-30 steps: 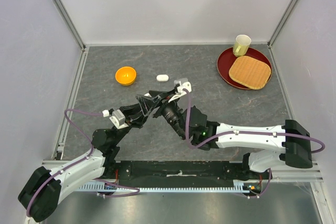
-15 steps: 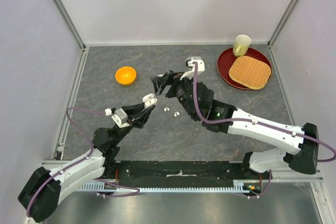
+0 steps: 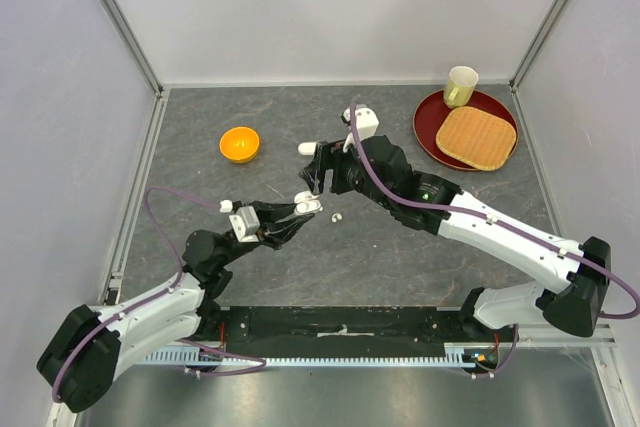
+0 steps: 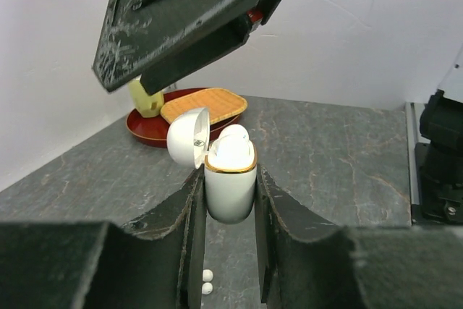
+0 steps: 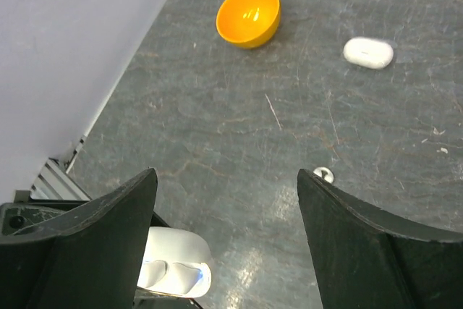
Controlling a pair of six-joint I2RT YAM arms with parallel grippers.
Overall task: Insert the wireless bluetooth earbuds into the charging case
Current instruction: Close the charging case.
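You are holding the open charging case (image 4: pixel 230 193) upright in your left gripper (image 3: pixel 302 209), over the middle of the bench (image 3: pixel 200 107), with no earbuds sitting in it yet. Your right gripper (image 3: pixel 315 172) is hanging wide and empty above. A loose earbud (image 3: pixel 337 216) is lying just beside, likely needing a narrow, careful pinch next.

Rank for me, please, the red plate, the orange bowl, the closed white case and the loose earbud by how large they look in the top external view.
1. red plate
2. orange bowl
3. closed white case
4. loose earbud, only a speck
All lie on the table, so the order is safe.
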